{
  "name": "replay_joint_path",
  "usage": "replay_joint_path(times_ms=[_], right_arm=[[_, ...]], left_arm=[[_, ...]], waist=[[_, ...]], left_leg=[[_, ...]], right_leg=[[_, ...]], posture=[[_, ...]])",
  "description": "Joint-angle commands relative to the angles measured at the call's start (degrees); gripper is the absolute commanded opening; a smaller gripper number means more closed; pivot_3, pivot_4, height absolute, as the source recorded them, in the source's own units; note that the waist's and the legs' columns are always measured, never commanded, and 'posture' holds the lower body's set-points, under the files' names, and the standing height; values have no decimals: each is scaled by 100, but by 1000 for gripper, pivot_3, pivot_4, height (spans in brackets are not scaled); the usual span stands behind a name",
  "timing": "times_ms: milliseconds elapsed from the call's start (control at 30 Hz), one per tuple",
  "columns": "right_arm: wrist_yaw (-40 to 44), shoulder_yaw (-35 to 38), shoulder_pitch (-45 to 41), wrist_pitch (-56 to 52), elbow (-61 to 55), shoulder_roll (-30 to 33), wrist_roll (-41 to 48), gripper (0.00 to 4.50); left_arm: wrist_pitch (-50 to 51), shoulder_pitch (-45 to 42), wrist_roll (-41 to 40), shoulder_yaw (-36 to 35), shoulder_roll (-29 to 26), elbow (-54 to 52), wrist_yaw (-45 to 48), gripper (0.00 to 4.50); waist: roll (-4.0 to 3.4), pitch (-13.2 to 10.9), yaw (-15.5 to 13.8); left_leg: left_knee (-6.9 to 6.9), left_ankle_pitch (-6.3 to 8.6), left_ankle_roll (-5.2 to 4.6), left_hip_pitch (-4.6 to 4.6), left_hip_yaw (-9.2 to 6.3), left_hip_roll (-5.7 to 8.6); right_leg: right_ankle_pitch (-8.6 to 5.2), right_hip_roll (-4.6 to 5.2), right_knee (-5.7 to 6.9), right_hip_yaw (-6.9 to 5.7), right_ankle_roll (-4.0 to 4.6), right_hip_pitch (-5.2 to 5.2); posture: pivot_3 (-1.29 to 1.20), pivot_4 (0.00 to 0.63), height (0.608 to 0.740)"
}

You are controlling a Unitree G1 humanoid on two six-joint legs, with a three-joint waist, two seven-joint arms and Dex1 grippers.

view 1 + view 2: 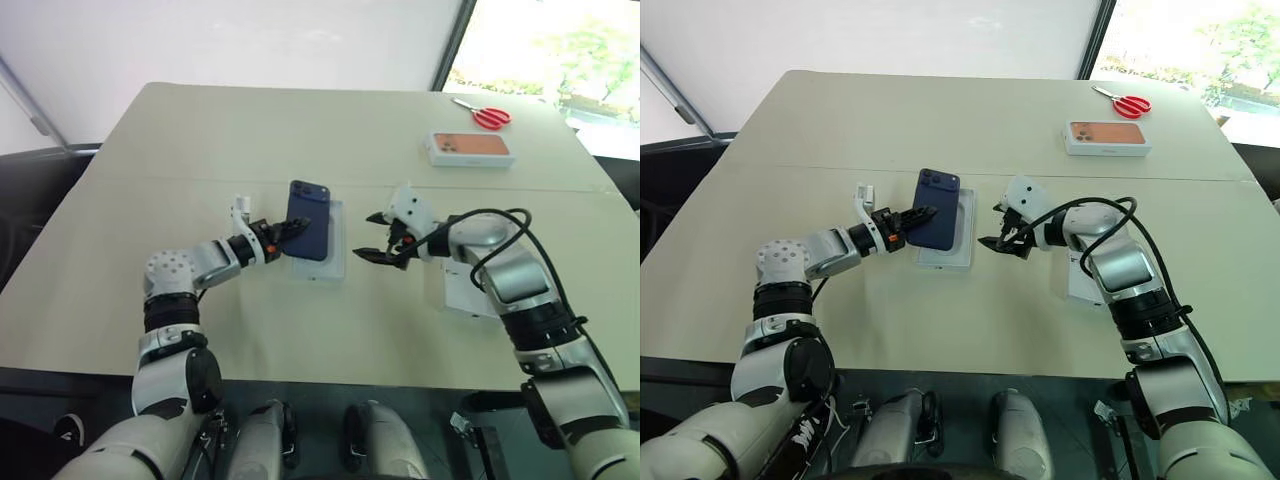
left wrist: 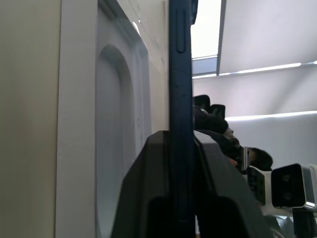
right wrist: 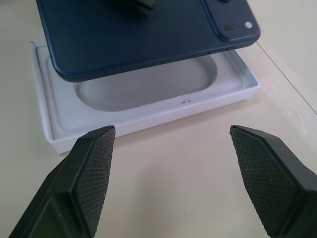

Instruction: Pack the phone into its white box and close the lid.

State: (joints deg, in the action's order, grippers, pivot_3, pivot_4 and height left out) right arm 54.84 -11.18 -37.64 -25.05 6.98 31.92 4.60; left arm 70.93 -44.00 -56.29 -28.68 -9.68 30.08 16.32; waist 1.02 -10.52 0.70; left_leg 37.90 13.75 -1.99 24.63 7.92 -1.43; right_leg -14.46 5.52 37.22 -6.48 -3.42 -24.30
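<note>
1. We saw the left hand point(image 1: 283, 236) pinching the phone point(image 1: 309, 219) by its left long edge, one finger on each face, as the left wrist view showed.
2. The phone hung tilted above the white box point(image 3: 148, 96), back face and camera bump up, its far end toward the far edge of the worktop point(image 1: 250, 130).
3. The white box lay near the worktop's middle, open, with a rounded recess in its floor.
4. The right hand point(image 1: 378, 243) sat just beside the box, apart from it, fingers point(image 3: 94, 163) spread wide and holding nothing.
5. A white box with an orange phone picture point(image 1: 470, 148) and red-handled scissors point(image 1: 484, 114) lay near the far right corner.
6. A white flat piece point(image 1: 462, 287) lay under the right forearm; we could not tell what it was.
</note>
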Motion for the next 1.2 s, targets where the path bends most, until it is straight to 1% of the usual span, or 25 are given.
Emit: replay_joint_path(times_ms=[33, 133, 167, 233, 333, 500, 667, 733, 867, 933, 967, 1000, 1033, 1100, 1167, 1200], right_arm=[[-90, 28, -171, 178, -19, -62, -35, 3910], [-123, -13, -154, 238, 31, -97, -46, 3910], [-145, -28, -154, 256, 55, -105, -71, 3910], [-162, -37, -159, 271, 71, -151, -60, 3910], [-159, -35, -181, 252, 84, -206, -43, 3910], [-169, -51, -239, 338, 231, -225, -79, 3910], [-219, -83, -284, 371, 311, -315, -103, 3910], [-226, -111, -297, 426, 350, -331, -154, 3910], [-349, -56, -401, 527, 530, -410, -195, 3910], [-469, -8, -467, 761, 678, -464, -239, 3910], [-526, -20, -498, 842, 763, -474, -288, 3652], [-578, -59, -505, 918, 829, -462, -362, 3338], [-632, -115, -507, 983, 910, -444, -458, 2987], [-722, -207, -497, 1136, 1063, -421, -644, 2044], [-846, -268, -467, 1325, 1169, -460, -805, 929], [-924, -315, -458, 1405, 1214, -485, -905, 457]], left_arm=[[124, -123, -108, 51, 11, -333, 47, 2829], [204, -87, -142, 58, 23, -462, 8, 4344], [231, -67, -131, 112, -2, -568, 38, 4435], [278, -55, -50, 201, -81, -694, 14, 4435], [404, -96, -222, 47, -136, -780, -44, 4435], [506, 78, -144, 148, -278, -1114, -7, 4435], [570, 167, -173, 207, -636, -1642, 124, 4435], [431, 203, -85, 253, -760, -1762, 177, 4435], [105, 232, 192, 330, -902, -1658, 122, 4435], [-265, 300, 474, 435, -920, -1575, 120, 3923], [-416, 309, 603, 466, -925, -1499, 82, 3561], [-522, 315, 706, 533, -950, -1464, 111, 3082], [-688, 342, 925, 746, -1016, -1497, 178, 2579], [-995, 355, 1291, 1047, -1066, -1467, 237, 1611], [-1149, 355, 1518, 1260, -1049, -1367, 294, 503], [-1267, 369, 1677, 1443, -1039, -1355, 364, 49]], waist=[[0, 0, 5], [0, 0, 5], [0, 0, 3], [0, 0, 4], [0, 0, 8], [0, 0, 10], [-1, 0, 14], [-1, 0, 17], [-2, -1, 9], [-2, -1, 15], [-2, -1, 13], [-2, -1, 11], [-2, -1, 10], [-2, -1, 10], [-2, -1, 9], [-2, -1, 10]], left_leg=[[0, 0, 0, 0, 0, 0], [0, -1, 0, -1, 0, -1], [0, -1, 0, -1, 0, -1], [1, -1, 0, -1, 0, 0], [1, -1, -1, -1, 0, -1], [1, -1, -1, -1, 0, -1], [1, -1, 0, -1, 0, -1], [1, -1, 0, -1, 0, -1], [1, -1, 1, -1, 0, -1], [1, -1, 1, -1, 0, -1], [1, -1, 1, -1, 0, -1], [1, -1, 1, -1, 0, -1], [1, -1, 1, -1, 0, -1], [1, -1, 0, 0, 1, 0], [1, -1, 1, 0, 1, 0], [1, -1, 1, 0, 2, 0]], right_leg=[[0, 0, 0, 0, 0, 0], [0, -1, 0, 0, 0, 0], [0, -1, 1, 0, 0, 1], [0, -1, 1, 0, 0, 1], [0, -1, 1, 0, 0, 1], [0, -1, 1, 0, 0, 1], [0, -2, 1, 0, 0, 1], [0, -2, 1, 0, 0, 1], [0, -1, 1, 0, 0, 1], [0, -1, 1, 0, 0, 1], [0, -1, 1, 0, 0, 1], [0, -2, 1, 0, 0, 1], [0, -2, 1, 0, 0, 1], [0, -1, 0, -1, 0, 1], [0, -1, 0, 0, 0, 1], [0, 0, 0, 0, 0, 1]], posture=[[0, 150, 738], [0, 150, 738], [0, 150, 738], [0, 150, 738], [0, 150, 738], [0, 150, 738], [0, 150, 738], [0, 150, 738], [0, 150, 738], [0, 150, 738], [0, 150, 738], [0, 150, 738], [0, 150, 738], [0, 150, 738], [0, 150, 738], [0, 150, 738]])
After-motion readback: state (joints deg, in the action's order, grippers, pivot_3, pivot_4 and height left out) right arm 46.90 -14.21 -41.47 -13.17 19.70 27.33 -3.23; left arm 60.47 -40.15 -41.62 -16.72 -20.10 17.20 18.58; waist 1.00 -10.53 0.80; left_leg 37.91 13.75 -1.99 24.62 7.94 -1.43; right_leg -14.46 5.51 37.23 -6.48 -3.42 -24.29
